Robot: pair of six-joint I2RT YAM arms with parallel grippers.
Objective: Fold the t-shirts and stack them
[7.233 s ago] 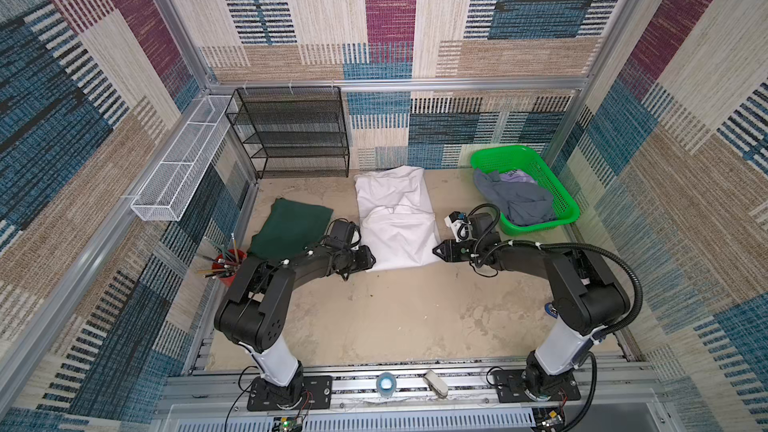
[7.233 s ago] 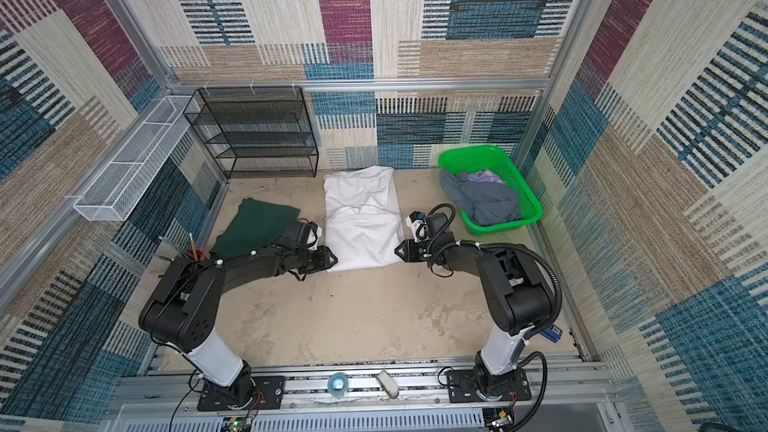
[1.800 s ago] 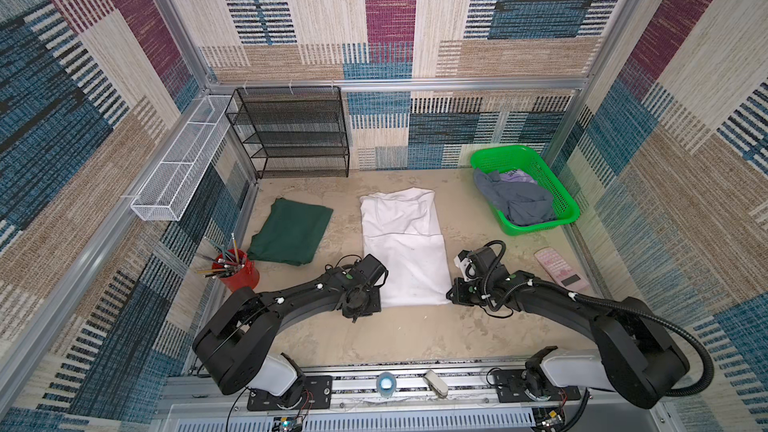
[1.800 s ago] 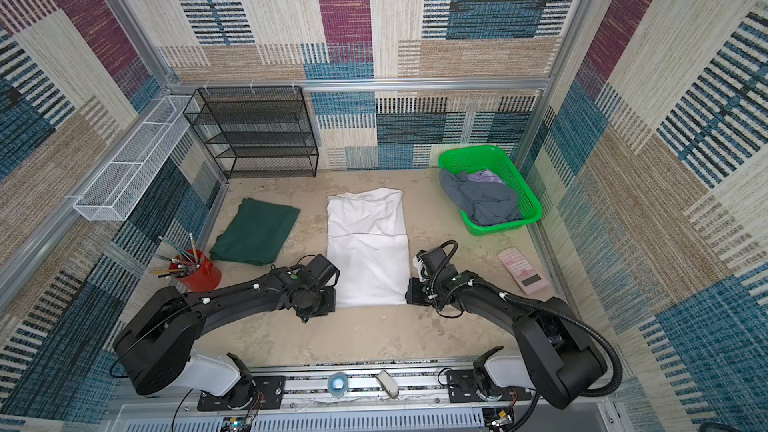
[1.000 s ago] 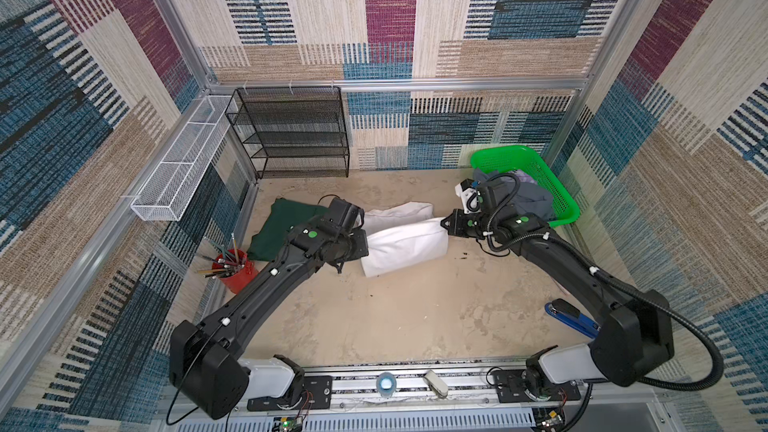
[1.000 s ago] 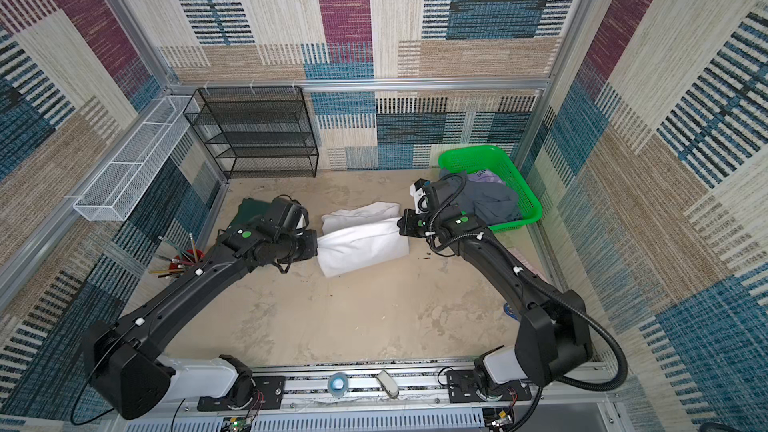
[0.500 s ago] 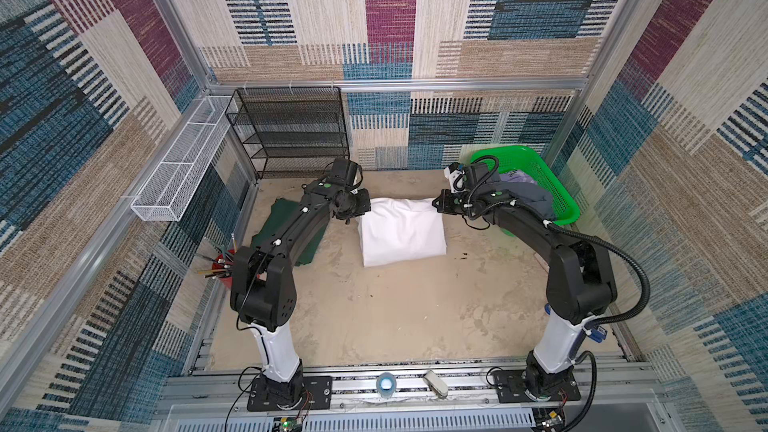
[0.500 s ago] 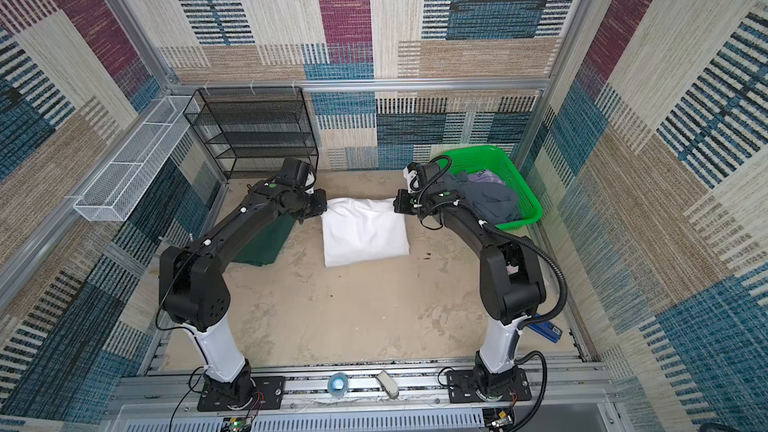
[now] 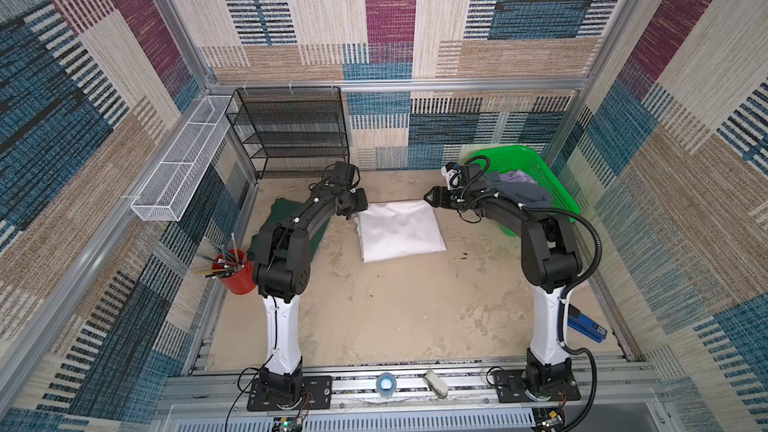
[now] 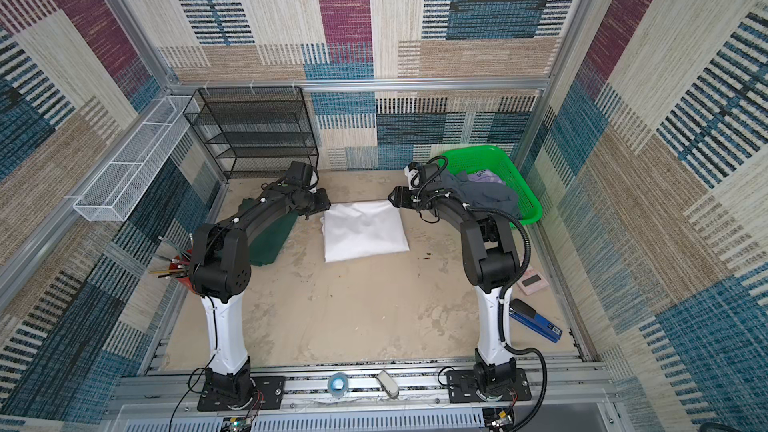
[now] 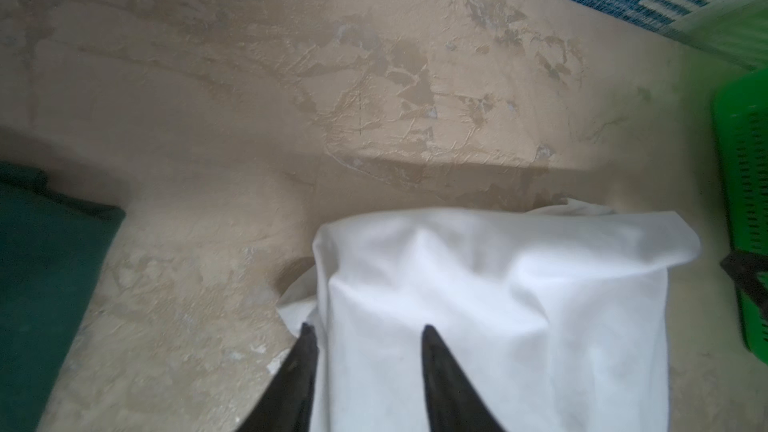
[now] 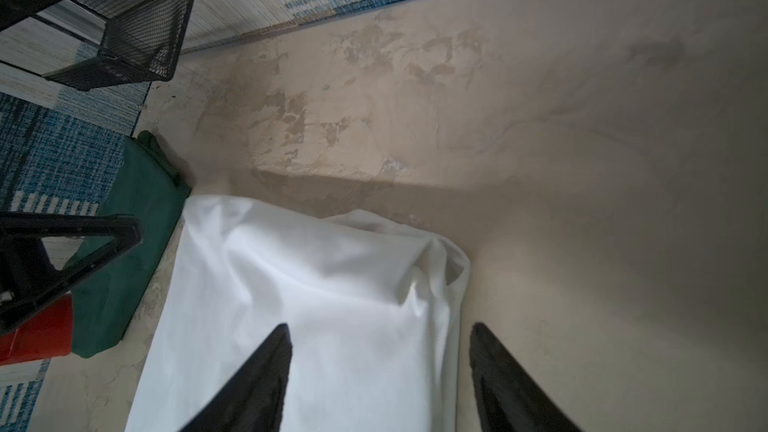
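- Left gripper (image 9: pixel 356 204): hangs at the far-left corner of the white t-shirt (image 9: pixel 401 231), jaws parted, nothing pinched; in the wrist view the gripper (image 11: pixel 365 328) shows cloth lying loose beneath the tips.
- Right gripper (image 9: pixel 432 197): sits at the far-right corner of the same shirt, jaws spread wider, empty; seen close (image 12: pixel 380 326), straddles the cloth's edge without clamping it.
- White t-shirt, also (image 10: pixel 363 231): lies folded into a near-square packet mid-table, between the two grippers and on the robot's side of them; no clear long axis.
- Green mesh basket (image 9: pixel 512 151): stands at the far right, just behind the right forearm.
- Dark green t-shirt (image 10: pixel 270 243): lies flat left of the white packet, apart from it, partly under the left arm; long axis runs near-to-far, slightly slanted.
- Grey t-shirt (image 9: pixel 525 198): sits crumpled in the basket, unfolded.
- Likely hinge of the next move: dark green shirt nearer the left arm, grey one nearer the right; stacking probably means carrying the white packet leftward, fetching the grey one means reaching back and to the right.
- Lilac patch (image 10: pixel 482 176): carries dark lettering, too small to read.
- Blue stapler (image 10: pixel 536 320): bears a small pale label, illegible.
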